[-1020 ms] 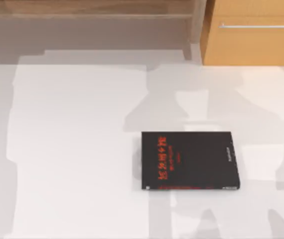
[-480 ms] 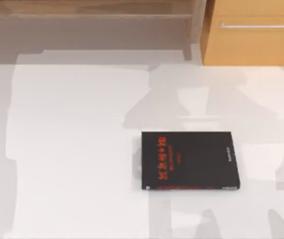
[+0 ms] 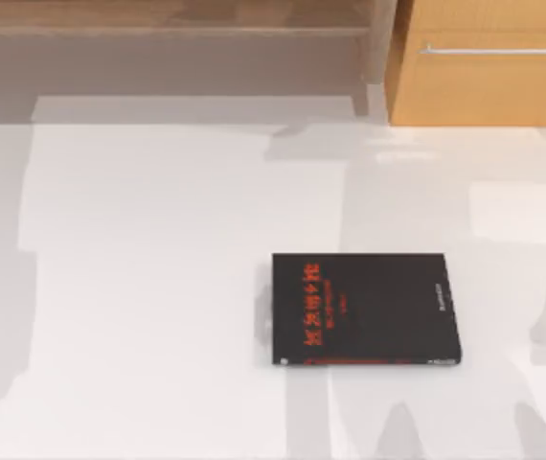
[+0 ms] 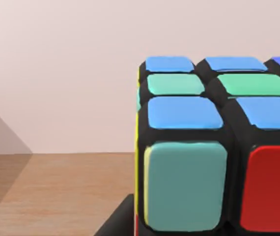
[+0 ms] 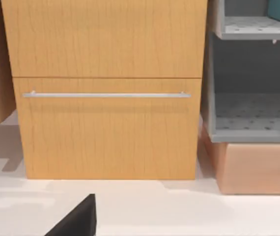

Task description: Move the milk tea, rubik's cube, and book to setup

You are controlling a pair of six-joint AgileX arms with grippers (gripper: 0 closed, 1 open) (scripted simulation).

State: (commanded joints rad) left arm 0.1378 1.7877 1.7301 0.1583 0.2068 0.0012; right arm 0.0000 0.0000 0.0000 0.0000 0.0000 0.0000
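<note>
AgileX pair at the white table (image 3: pixel 148 287), rendered sim. Left gripper (image 4: pixel 114 223): a dark part of it is seen at the edge of the left wrist view, right against the lower edge of the rubik's cube (image 4: pixel 213 147). The cube is pictured very close in front of this gripper, upright, with blue and green stickers on its upper face and teal and red ones on the face turned to the camera; a thin yellow strip is seen along one side. Whether the cube is gripped or the gripper is merely set beside it cannot be told. A wooden surface (image 4: pixel 56 191) is seen beyond and below the cube, w/ a plain pale wall (image 4: pixel 61 73) behind it.

In the top view a wooden shelf unit (image 3: pixel 168 38) is seen along the far edge at left. The book (image 3: pixel 364 309), black w/ red lettering, is laid flat on the table, right of centre, apart from everything else. An orange-wood drawer cabinet (image 3: pixel 489 67) w/ a silver handle (image 3: pixel 498 50) is seen at far right.

Right gripper (image 5: pixel 76 219): a dark part is seen low in the right wrist view, over the white tabletop. The cabinet front is faced straight ahead of it, w/ a grey shelf rack (image 5: pixel 253 98) on a peach base (image 5: pixel 258 167) just beside the cabinet. Its grip state cannot be told; nothing is seen held
</note>
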